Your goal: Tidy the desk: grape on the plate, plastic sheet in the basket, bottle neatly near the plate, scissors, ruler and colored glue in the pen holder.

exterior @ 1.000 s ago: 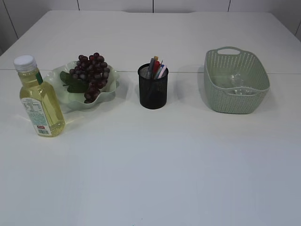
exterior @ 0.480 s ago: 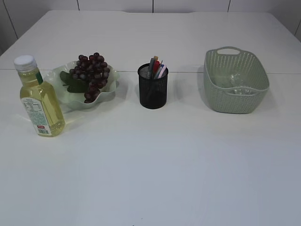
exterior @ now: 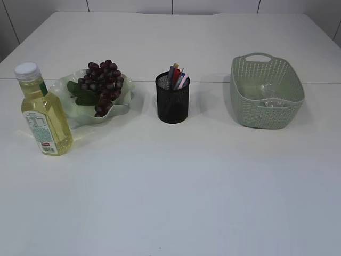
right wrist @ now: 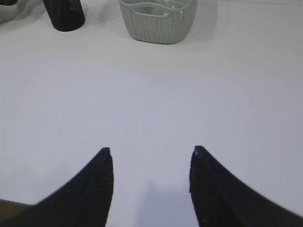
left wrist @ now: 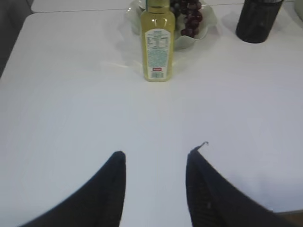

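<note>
The yellow-filled bottle (exterior: 42, 114) with a white cap stands upright left of the pale green plate (exterior: 123, 105), close to its rim. The dark grape bunch (exterior: 102, 85) lies on that plate. Several coloured items stick out of the black mesh pen holder (exterior: 172, 101); I cannot tell scissors, ruler and glue apart. A clear plastic sheet (exterior: 266, 95) lies inside the green basket (exterior: 266, 114). Neither gripper shows in the exterior view. My left gripper (left wrist: 156, 153) hangs open over bare table, well short of the bottle (left wrist: 157, 45). My right gripper (right wrist: 151, 151) is open too, short of the basket (right wrist: 158, 21).
White table (exterior: 176, 181) with a seam across it behind the objects. In the left wrist view the plate (left wrist: 210, 26) and pen holder (left wrist: 258, 21) sit beyond the bottle. The pen holder (right wrist: 64, 14) shows left of the basket in the right wrist view.
</note>
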Controlling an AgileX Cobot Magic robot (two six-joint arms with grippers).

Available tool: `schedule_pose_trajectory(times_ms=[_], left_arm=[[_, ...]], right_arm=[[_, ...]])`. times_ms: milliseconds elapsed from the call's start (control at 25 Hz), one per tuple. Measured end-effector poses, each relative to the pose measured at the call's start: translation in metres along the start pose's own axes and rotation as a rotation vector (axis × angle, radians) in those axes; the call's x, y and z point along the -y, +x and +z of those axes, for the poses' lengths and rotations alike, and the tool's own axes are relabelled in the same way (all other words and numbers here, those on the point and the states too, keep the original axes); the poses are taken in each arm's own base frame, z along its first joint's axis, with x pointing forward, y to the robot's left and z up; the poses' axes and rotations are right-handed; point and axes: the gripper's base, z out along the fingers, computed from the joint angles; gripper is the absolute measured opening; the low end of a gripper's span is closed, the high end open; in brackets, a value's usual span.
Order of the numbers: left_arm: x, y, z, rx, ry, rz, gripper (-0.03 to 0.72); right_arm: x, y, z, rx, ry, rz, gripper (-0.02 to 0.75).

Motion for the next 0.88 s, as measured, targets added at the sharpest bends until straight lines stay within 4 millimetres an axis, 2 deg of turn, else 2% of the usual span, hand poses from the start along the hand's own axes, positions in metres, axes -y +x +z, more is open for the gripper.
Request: schedule_pose_trajectory(times_ms=[440,880], left_arm=[[0.0005,0.0001,-0.0002,0.002,-0.043,-0.025,0.309],[0.0003,0.0,0.0,0.0,0.003,-0.001,0.309]], right_arm=[[0.0004,0.0,0.0,0.0,0.004,-0.002,0.418],[0.0004,0.0001,0.0002,-0.001,0.004,-0.002,0.418]])
